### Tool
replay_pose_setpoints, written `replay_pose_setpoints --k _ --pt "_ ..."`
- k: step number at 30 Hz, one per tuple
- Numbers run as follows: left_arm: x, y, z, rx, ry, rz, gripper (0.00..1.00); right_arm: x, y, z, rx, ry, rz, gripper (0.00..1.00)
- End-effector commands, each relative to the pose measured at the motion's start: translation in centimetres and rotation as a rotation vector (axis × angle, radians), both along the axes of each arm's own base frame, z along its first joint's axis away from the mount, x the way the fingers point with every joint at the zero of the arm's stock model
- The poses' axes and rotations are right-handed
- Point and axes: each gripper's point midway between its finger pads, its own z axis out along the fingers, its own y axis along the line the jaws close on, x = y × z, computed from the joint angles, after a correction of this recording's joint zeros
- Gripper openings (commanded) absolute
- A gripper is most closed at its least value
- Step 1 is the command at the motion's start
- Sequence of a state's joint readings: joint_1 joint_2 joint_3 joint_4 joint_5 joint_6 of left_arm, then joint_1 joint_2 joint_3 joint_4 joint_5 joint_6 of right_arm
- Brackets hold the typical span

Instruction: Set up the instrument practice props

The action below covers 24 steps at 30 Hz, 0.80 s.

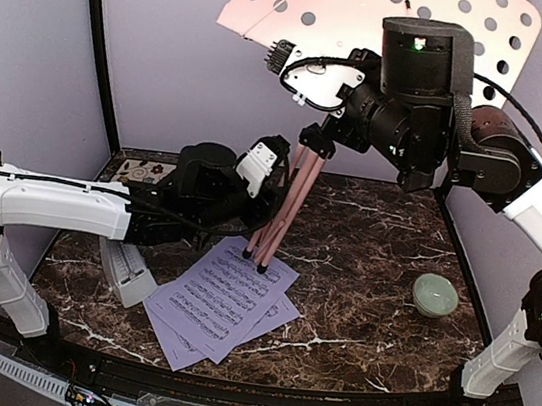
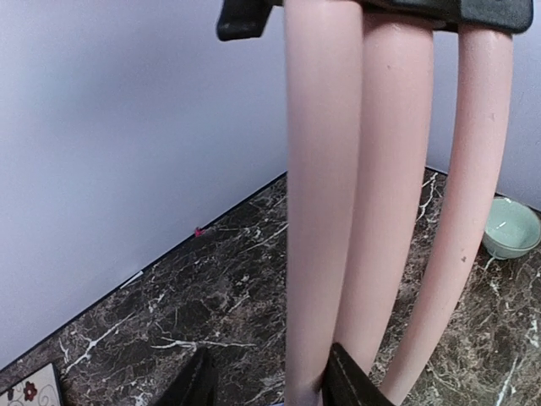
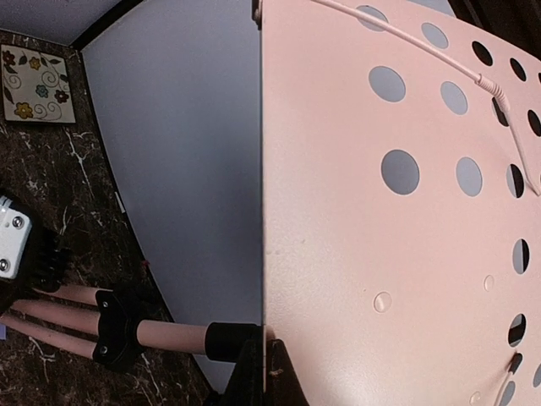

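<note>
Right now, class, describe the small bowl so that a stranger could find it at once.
Start at the dark marbled table and look to its right side. The bowl sits there alone: small, round, pale green, unlike the flat lavender sheet-music pages left of it.

Green bowl, floral tile, seemingly marble table

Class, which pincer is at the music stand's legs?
The left pincer: it straddles one pink leg, while the right pincer pinches the perforated desk's edge.
</note>
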<state>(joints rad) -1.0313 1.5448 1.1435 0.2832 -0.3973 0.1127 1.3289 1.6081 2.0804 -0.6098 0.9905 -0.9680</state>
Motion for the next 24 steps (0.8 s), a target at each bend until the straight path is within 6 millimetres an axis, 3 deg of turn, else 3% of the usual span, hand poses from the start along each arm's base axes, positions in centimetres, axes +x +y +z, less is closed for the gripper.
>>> replay_pose_setpoints --k 1,5,13,16,20,24 --pt "1.1 -1.6 1.9 0.086 -0.135 0.025 0.44 -1.1 -3.3 8.0 0.331 -0.101 -0.018 0.0" --pt "2.1 -3.4 2.6 0.082 -0.163 0.023 0.44 -1.1 -3.1 8.0 0.325 -0.111 -0.013 0.0" --pt "4.6 -6.5 2.0 0.084 -0.211 0.064 0.37 -0.9 -2.9 7.8 0.315 -0.121 -0.005 0.0" --pt "5.2 -7.1 2.2 0.049 -0.202 0.082 0.4 -0.4 -3.4 7.4 0.321 -0.125 -0.02 0.0" --pt "5.9 -7.0 2.4 -0.016 -0.194 0.134 0.54 0.7 -3.7 6.1 0.308 -0.12 -0.043 0.0" --pt "6.4 -7.1 2.0 -0.052 -0.188 0.16 0.51 1.5 -3.9 5.0 0.302 -0.111 -0.06 0.0"
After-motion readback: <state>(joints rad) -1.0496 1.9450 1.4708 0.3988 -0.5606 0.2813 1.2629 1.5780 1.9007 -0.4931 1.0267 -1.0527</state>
